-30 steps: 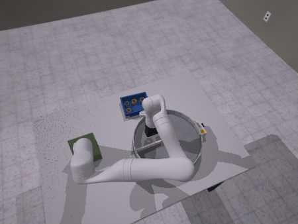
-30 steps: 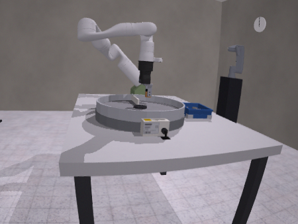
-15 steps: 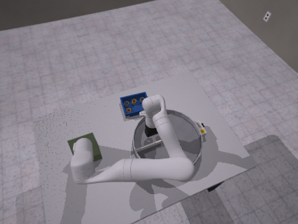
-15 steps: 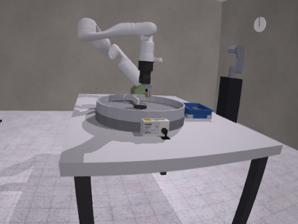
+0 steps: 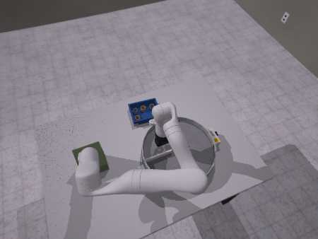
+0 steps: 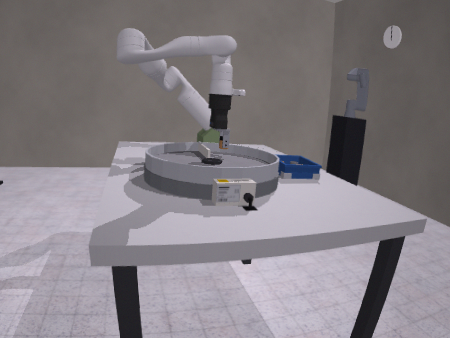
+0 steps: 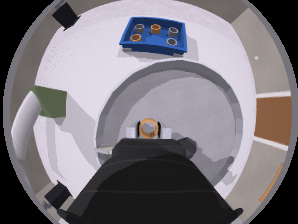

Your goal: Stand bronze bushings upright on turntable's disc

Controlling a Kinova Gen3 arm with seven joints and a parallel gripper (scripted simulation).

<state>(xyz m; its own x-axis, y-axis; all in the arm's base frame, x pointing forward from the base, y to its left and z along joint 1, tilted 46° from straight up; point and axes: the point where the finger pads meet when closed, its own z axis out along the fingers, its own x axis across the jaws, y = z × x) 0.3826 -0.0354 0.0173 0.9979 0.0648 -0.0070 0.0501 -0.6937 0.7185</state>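
My gripper is shut on a bronze bushing and holds it upright a little above the turntable's grey disc, on the side nearest the crate. The dark hub lies in front of it in the exterior view. In the top view the arm's wrist hides the bushing. The blue crate stands beside the turntable and holds several bushings, among them a bronze one and a steel one.
The turntable has a raised grey rim and a white control box on its side. A pale bar reaches over the disc. A green block sits under the arm's base.
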